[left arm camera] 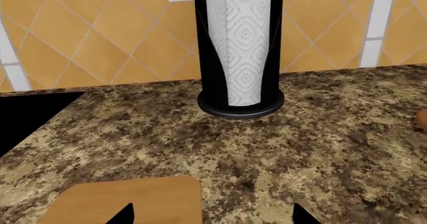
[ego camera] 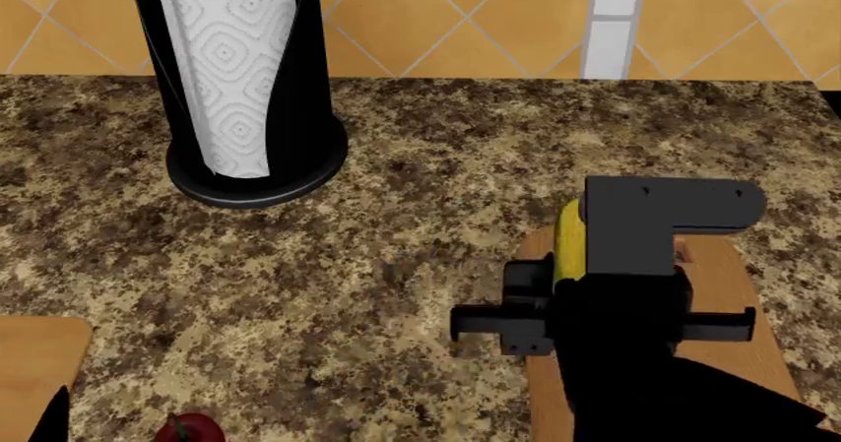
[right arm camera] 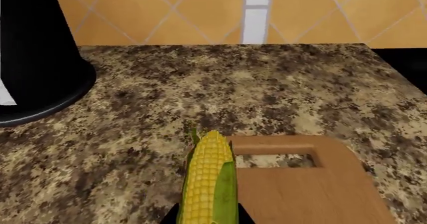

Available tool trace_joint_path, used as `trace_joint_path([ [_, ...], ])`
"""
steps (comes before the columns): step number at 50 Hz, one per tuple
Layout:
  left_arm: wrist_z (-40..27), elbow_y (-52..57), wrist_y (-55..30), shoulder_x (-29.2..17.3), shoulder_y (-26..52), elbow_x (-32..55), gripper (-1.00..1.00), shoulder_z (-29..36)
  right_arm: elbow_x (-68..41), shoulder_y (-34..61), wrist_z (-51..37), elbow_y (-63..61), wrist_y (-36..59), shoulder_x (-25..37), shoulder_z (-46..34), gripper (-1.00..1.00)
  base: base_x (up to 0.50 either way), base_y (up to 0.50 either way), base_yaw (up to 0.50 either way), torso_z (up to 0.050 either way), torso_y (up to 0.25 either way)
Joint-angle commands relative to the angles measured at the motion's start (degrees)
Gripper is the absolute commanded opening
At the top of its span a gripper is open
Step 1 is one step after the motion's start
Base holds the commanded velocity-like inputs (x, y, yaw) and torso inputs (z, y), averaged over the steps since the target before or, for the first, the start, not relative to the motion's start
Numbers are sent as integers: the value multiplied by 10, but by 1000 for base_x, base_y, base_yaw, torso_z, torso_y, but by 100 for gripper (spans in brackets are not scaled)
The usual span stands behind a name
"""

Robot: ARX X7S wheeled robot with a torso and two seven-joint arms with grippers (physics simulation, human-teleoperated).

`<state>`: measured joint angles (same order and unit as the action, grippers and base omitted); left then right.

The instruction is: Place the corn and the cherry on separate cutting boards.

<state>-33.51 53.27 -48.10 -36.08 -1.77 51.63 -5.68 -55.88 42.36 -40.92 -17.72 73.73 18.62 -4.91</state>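
My right gripper (right arm camera: 208, 219) is shut on the corn (right arm camera: 209, 179), a yellow ear with green husk, and holds it over the left edge of the larger cutting board (right arm camera: 313, 194), close to its slot handle. In the head view the corn (ego camera: 570, 237) shows as a yellow strip beside my right gripper (ego camera: 578, 265), above that board (ego camera: 736, 294). The cherry (ego camera: 192, 429) lies on the counter at the bottom left. The small squarish board (ego camera: 33, 363) is beside it, and shows in the left wrist view (left arm camera: 133, 201). My left gripper (left arm camera: 212, 215) is open and empty above that board's edge.
A black paper-towel holder with a white roll (ego camera: 243, 78) stands at the back left of the granite counter (ego camera: 420, 157); it shows in the left wrist view (left arm camera: 240, 49) too. An orange tiled wall runs behind. The counter's edge (left arm camera: 33, 109) is near the small board.
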Motion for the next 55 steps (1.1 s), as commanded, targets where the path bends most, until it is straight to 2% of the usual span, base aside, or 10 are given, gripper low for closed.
trace_joint_path([
  [1, 8, -10, 8, 3, 0, -18, 100, 21, -9, -19, -20, -11, 17, 60, 69, -100, 0, 0, 0, 0, 0],
  [12, -5, 1, -2, -3, 6, -2, 100, 19, -1, -50, -14, 16, -3, 85, 94, -100, 0, 0, 0, 0, 0],
  [41, -11, -4, 2, -12, 5, -2, 100, 26, 23, -87, 34, 50, -32, 82, 24, -100, 0, 0, 0, 0, 0],
  [42, -10, -4, 2, -11, 7, -3, 100, 27, 28, -85, 39, 45, -31, 88, 11, 100, 0, 0, 0, 0, 0],
  [55, -10, -4, -6, -15, 14, 7, 100, 40, 12, -75, -5, -10, -29, 89, 49, 100, 0, 0, 0, 0, 0],
])
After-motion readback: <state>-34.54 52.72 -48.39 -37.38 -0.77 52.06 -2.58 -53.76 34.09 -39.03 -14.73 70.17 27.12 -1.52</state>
